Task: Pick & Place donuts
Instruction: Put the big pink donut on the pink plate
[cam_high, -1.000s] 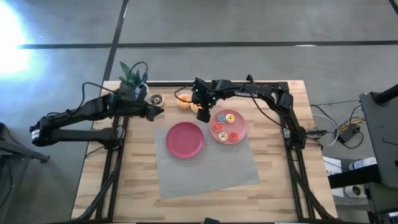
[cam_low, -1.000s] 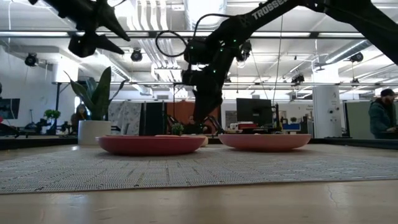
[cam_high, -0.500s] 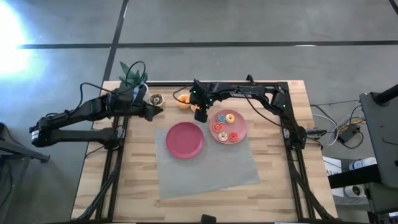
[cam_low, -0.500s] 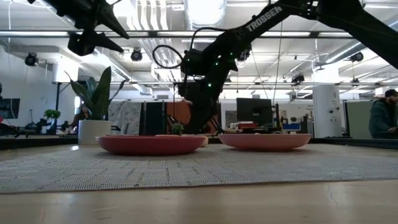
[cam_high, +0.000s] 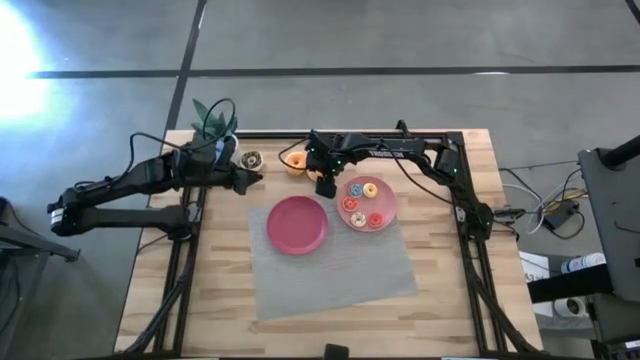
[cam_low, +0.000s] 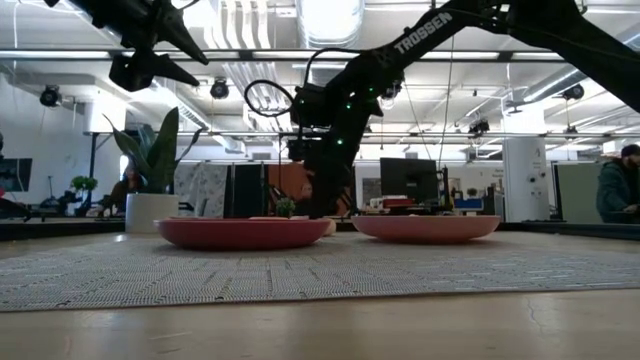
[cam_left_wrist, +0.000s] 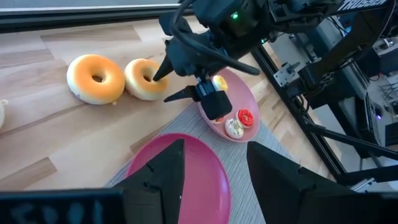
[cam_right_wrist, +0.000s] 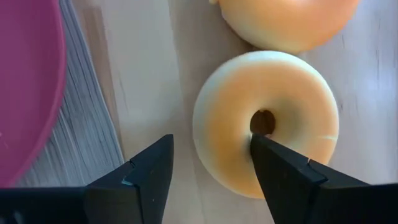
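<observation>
Two orange-tan donuts lie flat on the wood by the far edge, one paler (cam_right_wrist: 267, 121) and one (cam_left_wrist: 96, 78) beside it. My right gripper (cam_right_wrist: 208, 146) is open and low over the paler donut (cam_left_wrist: 144, 79), one finger at its hole and the other outside its rim. A dark brown donut (cam_high: 250, 159) lies further left. Several tiny donuts (cam_high: 360, 205) sit on the pink plate (cam_high: 385, 218). My left gripper (cam_high: 256, 180) is open and hangs high above the table's far left part. My right gripper comes at the paler donut from above, pointing down, with the ring's near wall (cam_right_wrist: 217, 149) between its open fingers. One fingertip (cam_right_wrist: 256, 144) stands at the hole. Whether either finger touches the donut, I cannot tell. The donut lies flat on the wood.
A magenta plate (cam_high: 297, 224) lies on the grey mat (cam_high: 330, 270) beside the pink plate. A potted plant (cam_high: 213, 120) stands at the far left corner. The arms' frame rails run along both table sides. A person (cam_low: 615, 185) is in the room behind.
My right gripper has come down a little, closer to the orange-tan donuts, and sits lower in the low view. The donuts and plates have stayed where they were.
</observation>
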